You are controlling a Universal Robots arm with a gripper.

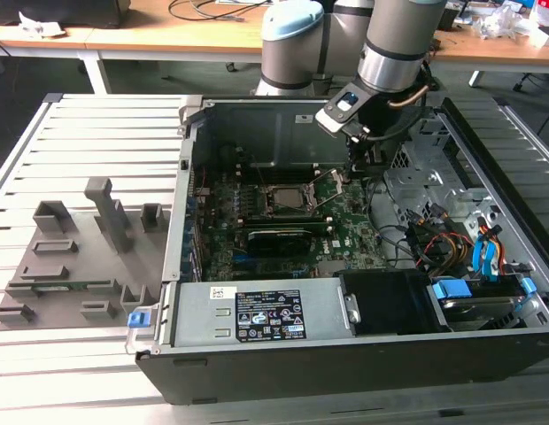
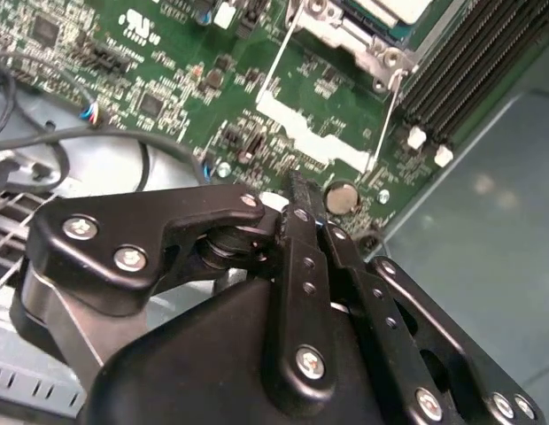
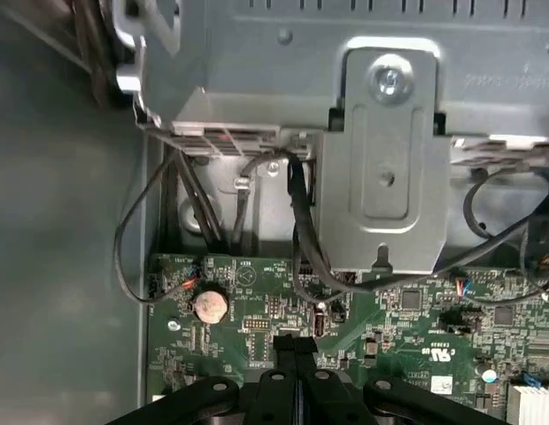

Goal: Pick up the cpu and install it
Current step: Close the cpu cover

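Exterior view's left: grey plastic slotted tray (image 1: 71,257) on slatted table (image 1: 97,142). Centre, inside open black computer case (image 1: 345,363): small silver-grey square cpu (image 1: 289,201) seated in dark socket frame (image 1: 266,202). Just right: black gripper (image 1: 356,173), fingers pressed together on nothing, over green motherboard (image 1: 345,226). Far right: tangled cables (image 1: 434,243).

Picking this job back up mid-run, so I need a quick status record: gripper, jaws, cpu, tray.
gripper: inside the open computer case, low over the motherboard, on the exterior view's right of the socket
jaws: closed together, nothing seen between them
cpu: light silver-grey top sitting within the socket frame
coin cell: on the board, close to the gripper tips
grey slotted tray: outside the case, on the exterior view's left
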